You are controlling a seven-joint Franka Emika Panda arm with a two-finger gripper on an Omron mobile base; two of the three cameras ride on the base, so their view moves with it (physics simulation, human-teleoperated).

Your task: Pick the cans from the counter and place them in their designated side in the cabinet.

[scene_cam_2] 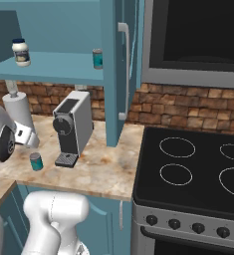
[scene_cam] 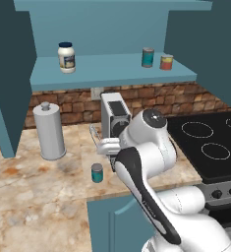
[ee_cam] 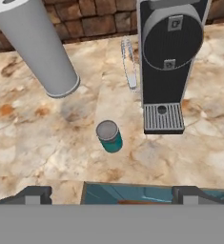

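Hand view: the gripper (ee_cam: 111, 193) is spread fully wide and holds nothing. One teal can (ee_cam: 109, 136) stands upright on the counter (ee_cam: 27, 138), just ahead of the fingertips (ee_cam: 35, 194) and centred between them. A move forward and down is advised, so that the jaws straddle the can below its silvery top. The coffee machine (ee_cam: 167, 62) stands close on the right, the grey canister (ee_cam: 37, 47) further off ahead-left. The counter edge lies directly beneath the fingertips; clearance exists mainly upward.

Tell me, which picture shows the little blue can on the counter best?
The hand view: the can sits centered, close, silvery top clear. The left base view shows it small beside the arm; the right base view shows it tiny near the coffee machine.
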